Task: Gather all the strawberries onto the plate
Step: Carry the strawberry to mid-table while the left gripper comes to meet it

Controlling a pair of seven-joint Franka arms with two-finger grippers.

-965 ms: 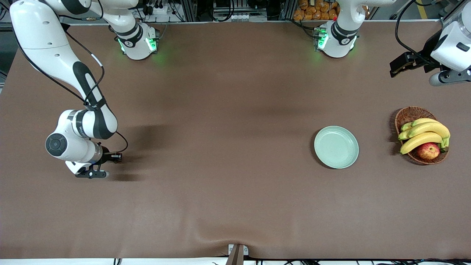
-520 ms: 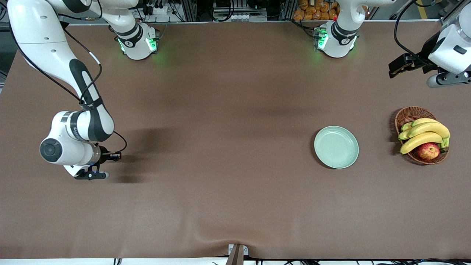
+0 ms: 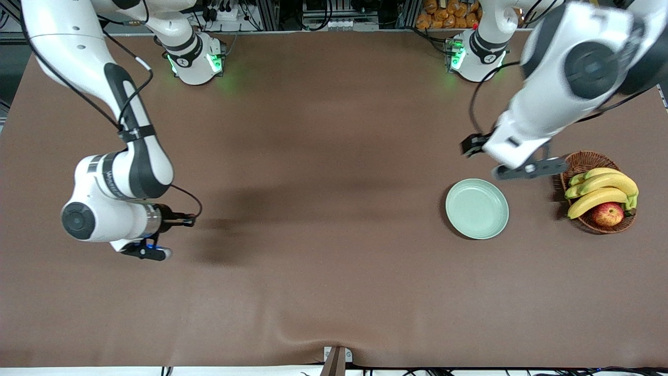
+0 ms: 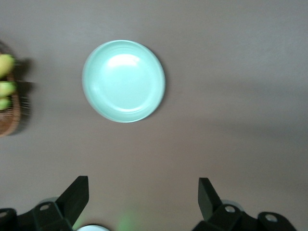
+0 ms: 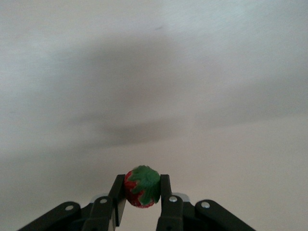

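My right gripper (image 5: 142, 188) is shut on one strawberry (image 5: 142, 186), red with a green cap, and holds it above bare brown table. In the front view this gripper (image 3: 148, 253) hangs over the right arm's end of the table, and the berry is hidden there. The other strawberries are out of view. The pale mint-green plate (image 3: 477, 208) lies empty toward the left arm's end, and it also shows in the left wrist view (image 4: 123, 81). My left gripper (image 4: 143, 186) (image 3: 528, 169) is open and empty, up in the air over the table between plate and arm's base.
A brown wicker basket (image 3: 580, 161) with bananas (image 3: 600, 190) and a red-yellow apple (image 3: 607, 213) stands beside the plate at the left arm's end. Its edge shows in the left wrist view (image 4: 8, 113). A brown cloth (image 3: 323, 235) covers the table.
The left arm has swung in from the table's end to the space by the plate and basket. The right gripper has shifted a little toward the table's middle, still holding the strawberry.
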